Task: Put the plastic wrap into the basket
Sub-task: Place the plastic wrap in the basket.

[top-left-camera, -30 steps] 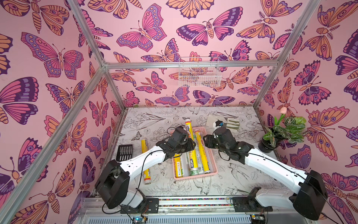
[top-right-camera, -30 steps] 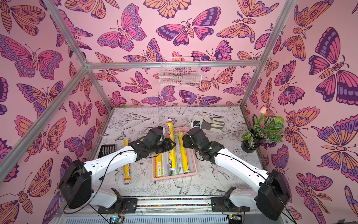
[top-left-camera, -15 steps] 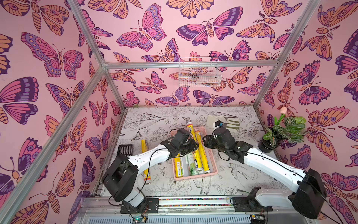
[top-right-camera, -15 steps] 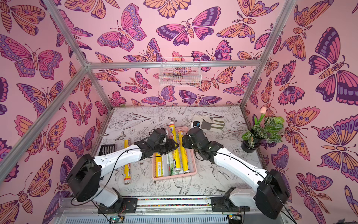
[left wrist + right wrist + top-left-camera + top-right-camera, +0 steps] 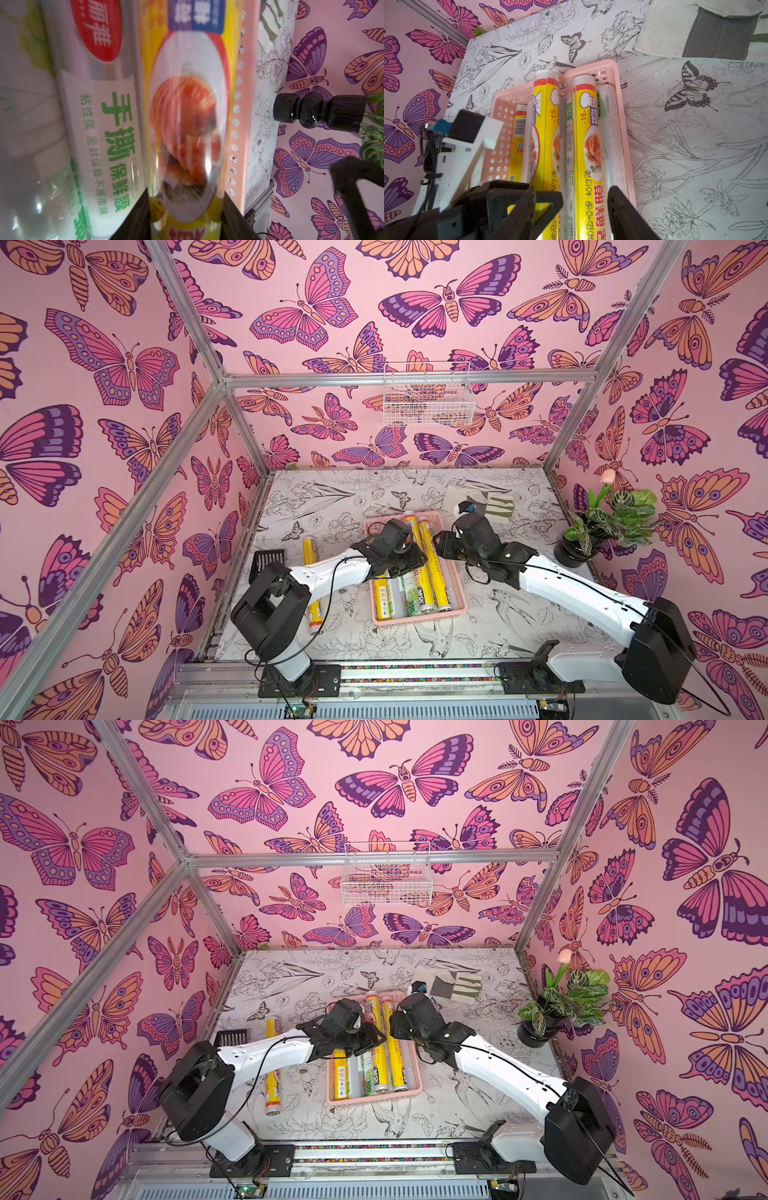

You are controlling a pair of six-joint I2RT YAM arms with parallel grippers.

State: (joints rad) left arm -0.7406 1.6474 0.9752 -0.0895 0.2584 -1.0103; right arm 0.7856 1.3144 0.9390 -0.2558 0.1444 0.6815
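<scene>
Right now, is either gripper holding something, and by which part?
The left gripper grips a long yellow-labelled plastic wrap roll near its middle; the right gripper holds nothing.

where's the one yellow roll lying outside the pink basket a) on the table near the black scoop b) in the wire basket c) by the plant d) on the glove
a: the yellow roll lies on the table near the black scoop, outside the pink basket.
</scene>
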